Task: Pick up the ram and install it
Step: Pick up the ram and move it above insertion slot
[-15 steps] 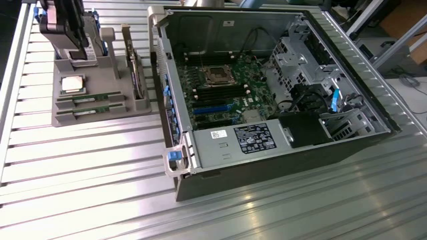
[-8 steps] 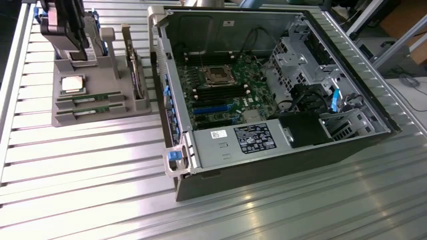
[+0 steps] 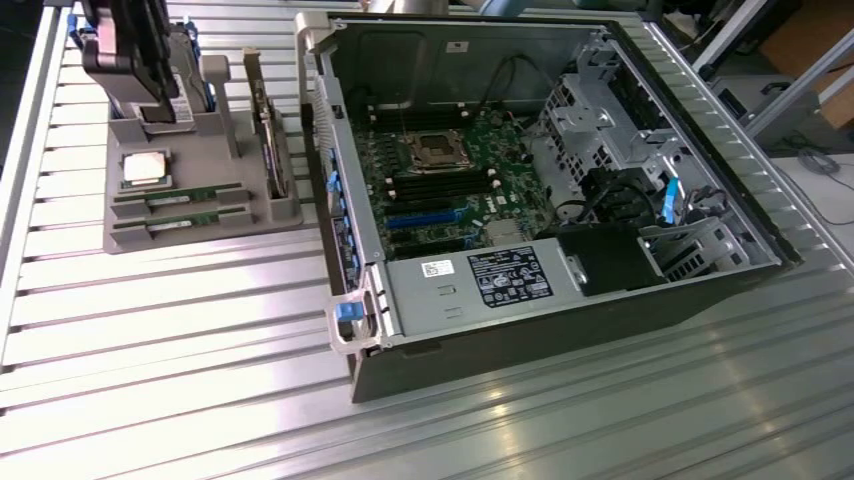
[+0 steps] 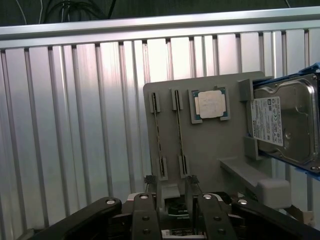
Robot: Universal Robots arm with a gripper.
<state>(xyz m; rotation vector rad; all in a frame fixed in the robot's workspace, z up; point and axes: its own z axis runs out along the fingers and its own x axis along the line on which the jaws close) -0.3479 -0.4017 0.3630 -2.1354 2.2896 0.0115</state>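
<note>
Gripper (image 4: 175, 201) partly open above the grey holder (image 4: 210, 145), so I'd square it across the ram (image 4: 158, 135) by the holder's edge, dropping straight.

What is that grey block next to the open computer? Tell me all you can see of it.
The holder is a matte grey block, plastic-looking, flat on the ribbed metal table, at the exterior view's left of the computer. Slots hold two green ram sticks on edge, a square recess a silver processor, a side rack a hard drive on edge. The tool hangs over one end.
</note>
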